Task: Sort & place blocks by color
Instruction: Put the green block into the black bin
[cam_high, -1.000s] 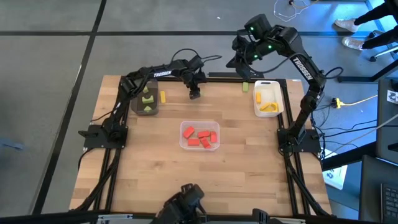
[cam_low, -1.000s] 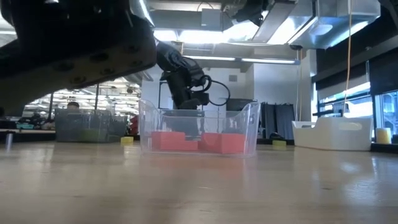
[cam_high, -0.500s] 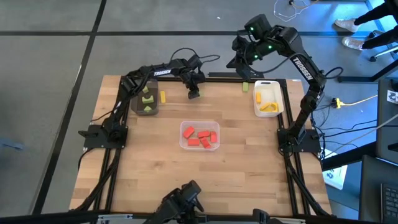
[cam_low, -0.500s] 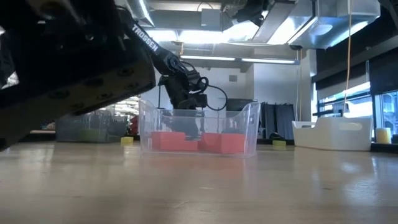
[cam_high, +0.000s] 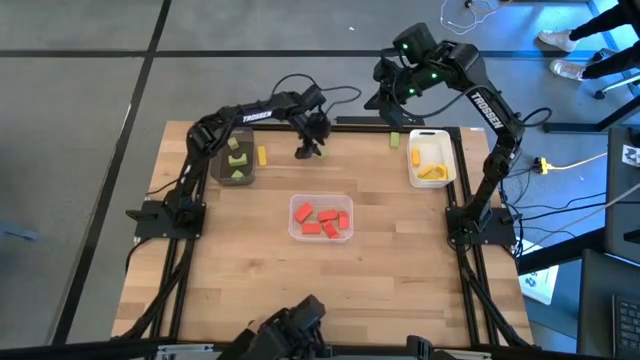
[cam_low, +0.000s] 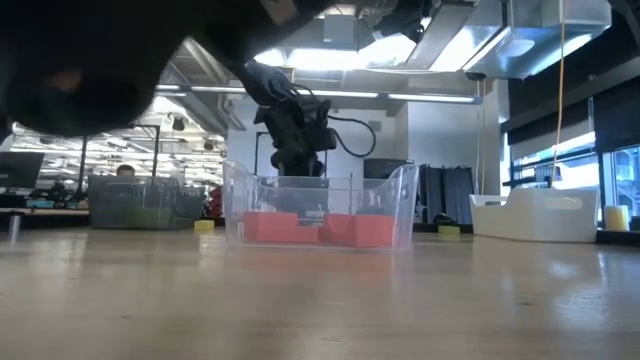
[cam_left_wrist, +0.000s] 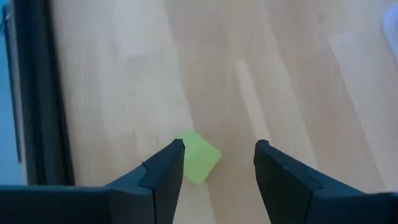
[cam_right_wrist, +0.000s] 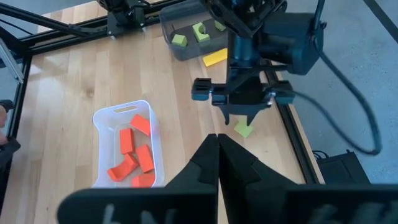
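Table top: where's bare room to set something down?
Free: the broad near stretch of the table below the clear tray, plus the strips either side of it. Crowded: the far edge, with the dark grey tray, loose yellow block, left gripper and white tray.

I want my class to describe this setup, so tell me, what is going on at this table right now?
A two-armed robot is sorting small blocks by colour. The left claw hangs open just above a loose green block near the table's far edge, not yet gripping it. The right claw is shut and held high beyond that edge. Red blocks lie in the clear tray, yellow ones in the white tray, green ones in the dark tray. One yellow block lies beside the dark tray.
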